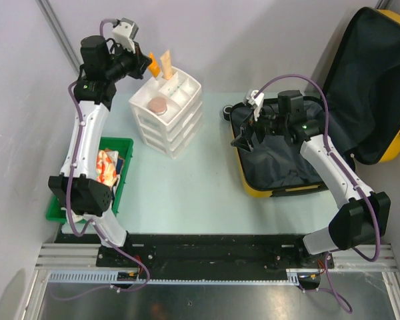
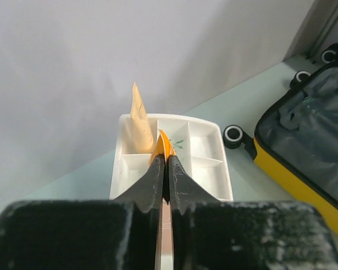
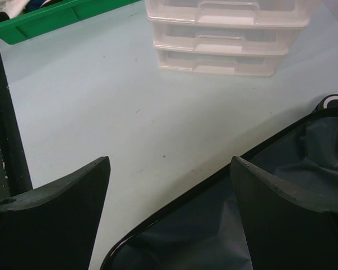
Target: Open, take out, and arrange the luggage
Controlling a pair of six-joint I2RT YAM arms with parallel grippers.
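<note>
The pale-green surface point(image 1: 187, 200) carries everything. On its right side lies the luggage point(image 1: 270, 170), a large bright-yellow hard-shell suitcase. It is already open, black fabric lining upward and lid leaning back, so the inside can be reached. Mid-surface stands the white plastic drawer unit point(image 1: 180, 133) with a divided top, and the green plastic tray point(image 1: 117, 142) sits at the left edge (some packets inside). The right hand point(image 1: 247, 137) hovers over the suitcase's left edge, jaws wide and empty, probably poised for another pick. The left hand point(image 1: 145, 65) pinches a flat orange tube point(image 1: 153, 65) above a top compartment, likely to stand it beside the cream tube point(image 1: 165, 63). Only the left wrist view shows that pinch closely, and only the right wrist view confirms the empty gap.
</note>
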